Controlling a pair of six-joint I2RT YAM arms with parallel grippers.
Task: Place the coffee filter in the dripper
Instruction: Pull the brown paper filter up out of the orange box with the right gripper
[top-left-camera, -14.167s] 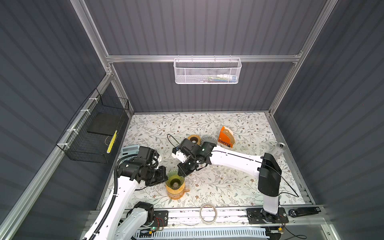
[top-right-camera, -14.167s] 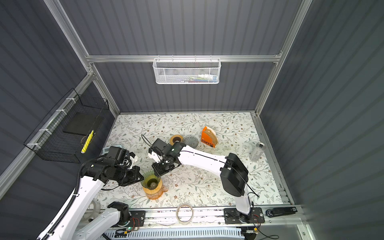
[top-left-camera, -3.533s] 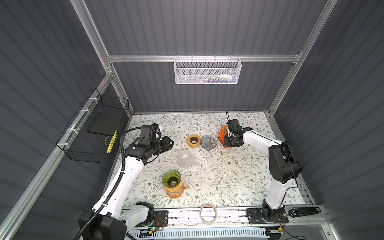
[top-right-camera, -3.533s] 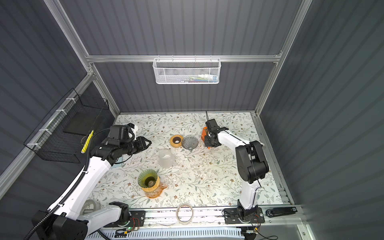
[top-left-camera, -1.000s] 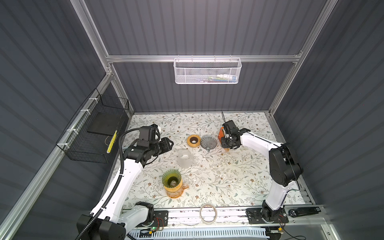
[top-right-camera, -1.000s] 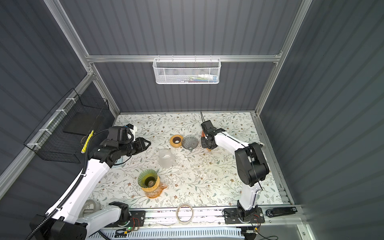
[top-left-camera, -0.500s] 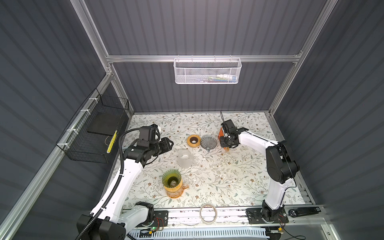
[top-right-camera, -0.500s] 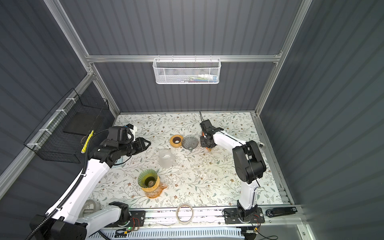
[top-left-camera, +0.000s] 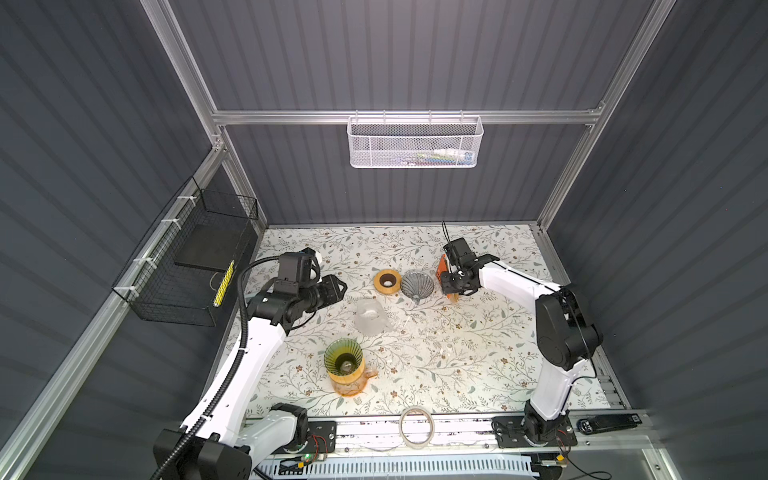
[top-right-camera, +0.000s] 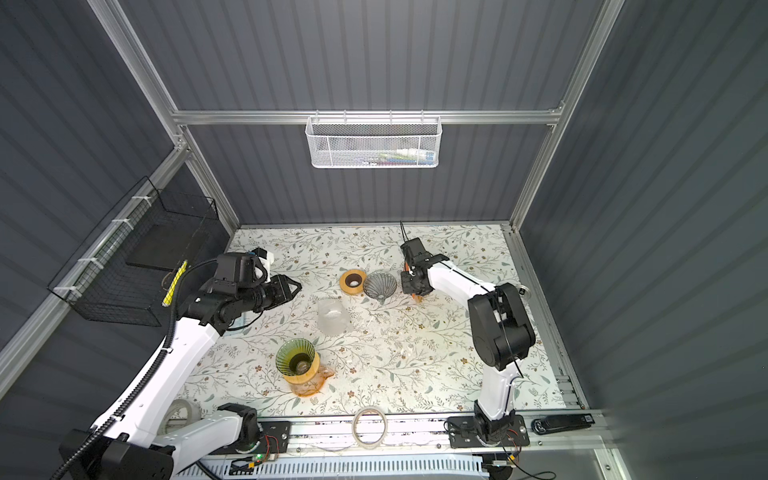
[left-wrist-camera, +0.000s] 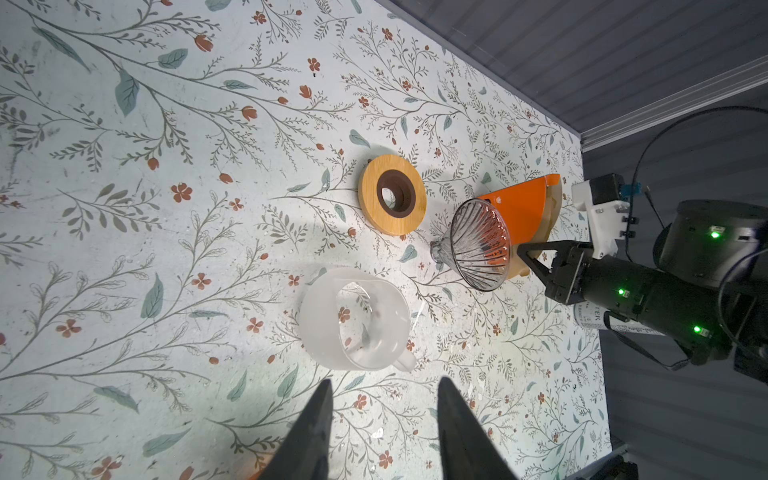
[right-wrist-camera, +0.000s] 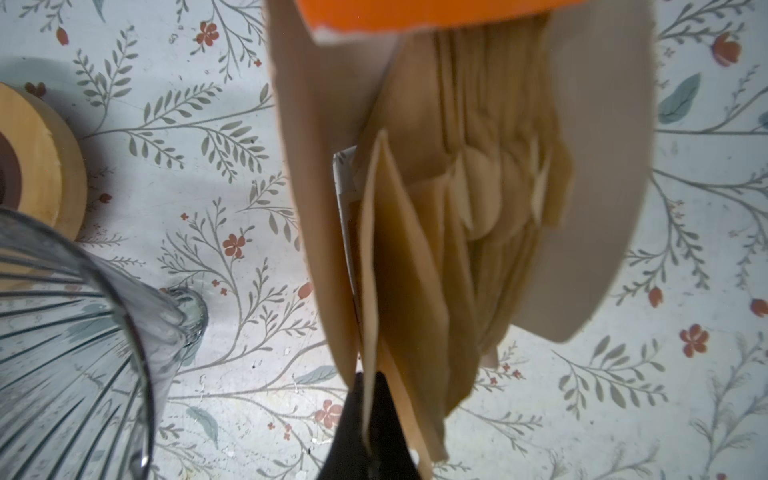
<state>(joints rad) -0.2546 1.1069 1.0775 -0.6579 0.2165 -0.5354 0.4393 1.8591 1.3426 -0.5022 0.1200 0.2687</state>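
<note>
– One filter (right-wrist-camera: 403, 270) or two? Right claw (right-wrist-camera: 368, 386) is clenched on a sheet edge. The sheet is mostly inside the box (right-wrist-camera: 436, 10), against the stack (right-wrist-camera: 498, 187).
– Can't tell, edges overlap at the pinch. First risk: paper clings and neighbours come out with it.
– Second: the box looks like light card, loose on the table (top-left-camera: 478, 332). A sideways pull likely tips or slides it.
– Right into the dripper (left-wrist-camera: 480, 243), just beside the box and apparently tipped on its side. A bump could roll it.
– Thin paper, tip-only grip: could slip out or tear on the box rim.
– A lying dripper won't seat a filter well either. Left claw (left-wrist-camera: 384, 382)?
– Released, empty, over the table near the jug (left-wrist-camera: 353, 320), well apart from the dripper. It steadies nothing.
– Green dripper (top-left-camera: 343, 359) stands upright on a carafe (top-left-camera: 349, 382) nearer the front. Which one is the target is unclear.
– Writing?
– Box face is plain orange, no print legible. Label (left-wrist-camera: 590, 311) on the right arm (left-wrist-camera: 665, 299) shows "TER", the rest is cut off. Nothing else readable.
</note>
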